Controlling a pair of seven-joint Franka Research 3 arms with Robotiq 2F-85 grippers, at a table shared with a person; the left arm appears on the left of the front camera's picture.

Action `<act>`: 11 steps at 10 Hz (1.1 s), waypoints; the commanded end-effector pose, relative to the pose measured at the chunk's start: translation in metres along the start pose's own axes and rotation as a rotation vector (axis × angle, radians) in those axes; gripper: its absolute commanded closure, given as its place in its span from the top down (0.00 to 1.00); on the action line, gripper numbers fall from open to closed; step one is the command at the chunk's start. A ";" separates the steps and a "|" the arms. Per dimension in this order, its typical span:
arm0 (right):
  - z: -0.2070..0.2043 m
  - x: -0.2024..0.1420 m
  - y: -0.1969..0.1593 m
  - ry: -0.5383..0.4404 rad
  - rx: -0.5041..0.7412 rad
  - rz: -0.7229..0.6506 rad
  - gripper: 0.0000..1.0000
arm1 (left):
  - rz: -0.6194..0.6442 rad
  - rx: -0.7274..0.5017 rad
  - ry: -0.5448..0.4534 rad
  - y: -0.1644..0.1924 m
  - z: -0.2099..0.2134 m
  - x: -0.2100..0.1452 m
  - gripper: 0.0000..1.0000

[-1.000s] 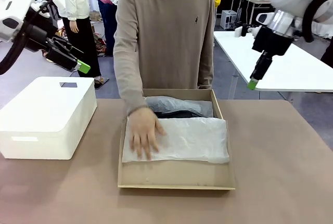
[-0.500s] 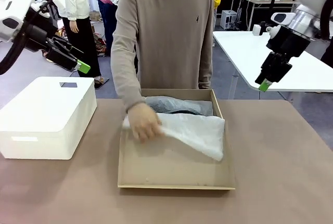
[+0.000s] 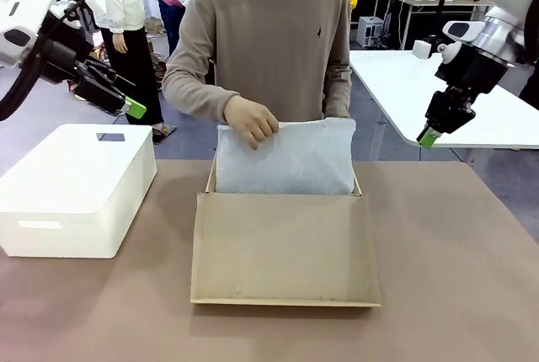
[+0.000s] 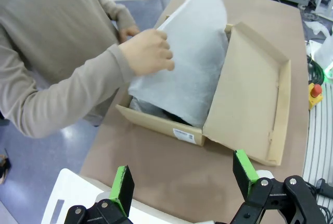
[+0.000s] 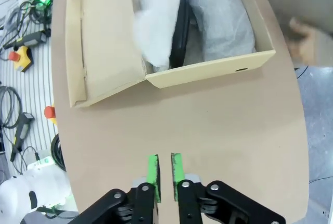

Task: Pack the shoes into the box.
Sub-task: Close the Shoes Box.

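The tan cardboard box (image 3: 282, 248) sits mid-table with its flap lid lying flat toward me. A person's hand (image 3: 251, 122) holds a sheet of white tissue paper (image 3: 286, 158) upright over the box, hiding its inside from the front. A dark sliver of a black shoe (image 5: 179, 31) shows between the tissue folds in the right wrist view, and another dark patch of shoe (image 4: 164, 113) shows under the lifted sheet. My left gripper (image 3: 130, 108) hangs open high at the left, empty. My right gripper (image 3: 429, 136) hovers high at the right, pads nearly together with nothing between them.
A white rounded plastic box (image 3: 76, 185) stands on the table's left side. A white table (image 3: 455, 101) stands behind my right gripper. The brown tabletop (image 3: 455, 244) lies bare to the right of the box and along the near edge.
The person lifted the tissue sheet off the flap and raised it upright over the box. My right gripper closed its jaws and shifted slightly right. The left arm stayed still.
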State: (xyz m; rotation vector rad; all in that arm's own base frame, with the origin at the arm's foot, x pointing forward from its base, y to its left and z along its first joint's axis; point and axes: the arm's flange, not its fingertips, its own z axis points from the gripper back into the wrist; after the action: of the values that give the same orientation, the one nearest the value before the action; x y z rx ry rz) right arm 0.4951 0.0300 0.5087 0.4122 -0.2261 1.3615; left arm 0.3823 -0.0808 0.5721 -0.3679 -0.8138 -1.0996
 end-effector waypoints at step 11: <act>0.000 0.002 0.002 0.004 0.008 0.037 0.00 | -0.003 -0.011 -0.017 0.000 0.000 0.000 1.00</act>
State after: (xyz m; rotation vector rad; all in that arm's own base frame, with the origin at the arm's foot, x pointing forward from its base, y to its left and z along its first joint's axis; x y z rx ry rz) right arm 0.4940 0.0333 0.5088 0.4122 -0.2262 1.3969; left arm 0.3823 -0.0808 0.5721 -0.3679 -0.8138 -1.0996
